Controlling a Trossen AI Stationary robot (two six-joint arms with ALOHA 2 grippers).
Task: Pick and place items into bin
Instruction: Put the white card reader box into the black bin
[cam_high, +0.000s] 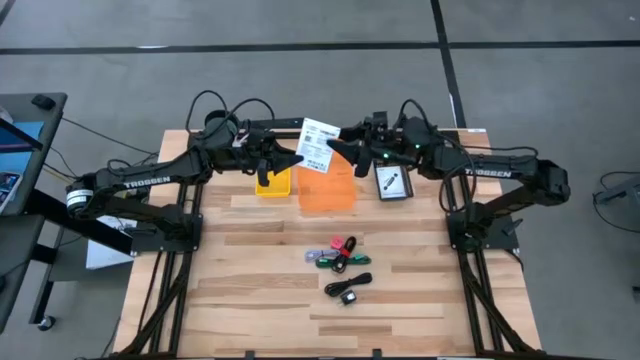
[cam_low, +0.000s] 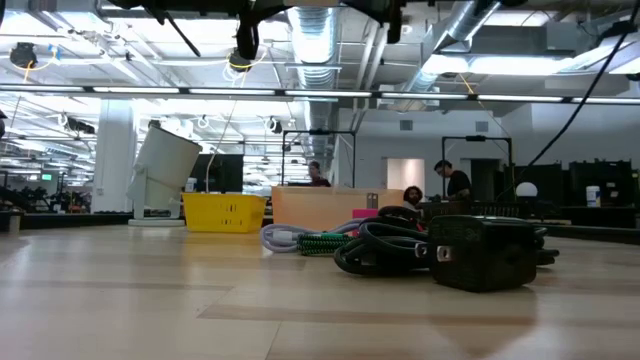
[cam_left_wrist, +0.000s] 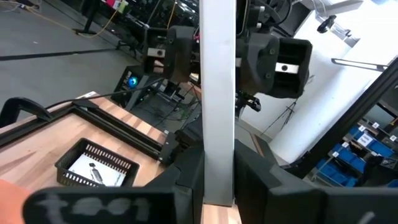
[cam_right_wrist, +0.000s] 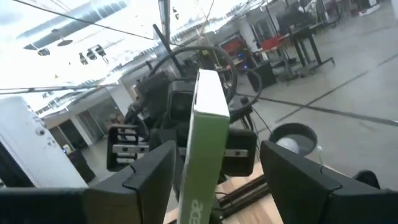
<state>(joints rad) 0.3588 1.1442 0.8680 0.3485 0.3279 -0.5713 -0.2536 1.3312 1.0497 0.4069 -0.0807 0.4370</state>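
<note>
Above the table (cam_high: 260, 300), left jaws clamp the white card (cam_high: 318, 144); right jaws spread around it.

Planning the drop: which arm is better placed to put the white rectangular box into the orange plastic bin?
Left, probably. The left hand clamps the white rectangular box by the orange plastic bin; the right hand only flanks it, fingers open.

Above orange bin (cam_high: 326, 190): both tools are crowding it, left tool (cam_high: 298, 160) and right tool (cam_high: 334, 147) meeting at the white box (cam_high: 318, 143).
Front surface (cam_high: 250, 290): lying open around the cable pile (cam_high: 340, 262).
</note>
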